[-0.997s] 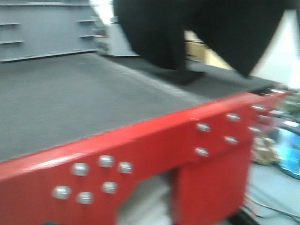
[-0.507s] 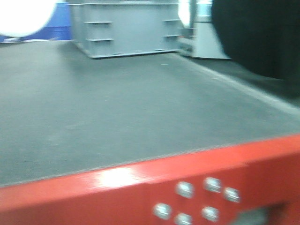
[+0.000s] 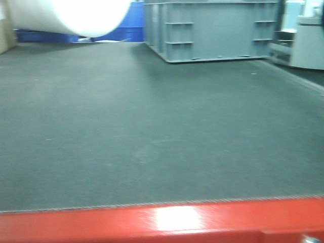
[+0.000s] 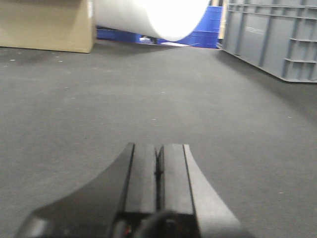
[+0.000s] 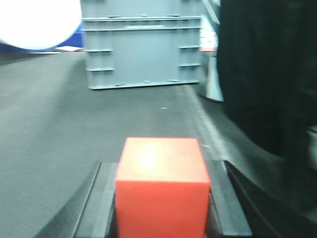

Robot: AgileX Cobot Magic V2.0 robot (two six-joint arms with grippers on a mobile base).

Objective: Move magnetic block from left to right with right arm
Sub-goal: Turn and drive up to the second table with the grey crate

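Red block (image 5: 161, 191) pinched in right gripper (image 5: 162, 168), fingers (image 5: 104, 203) tight on both side faces. Block sits over grey mat (image 5: 54, 148) of table, facing grey crate (image 5: 141, 49) at far edge; whether block touches mat, cannot tell. Left gripper (image 4: 158, 161) pressed together, low over mat. Glossy red table edge (image 3: 162, 220) at near side.

The block (image 5: 161, 191) was a plain red cube with sharp edges. It sat upright between the jaws of the right gripper (image 5: 161, 168).
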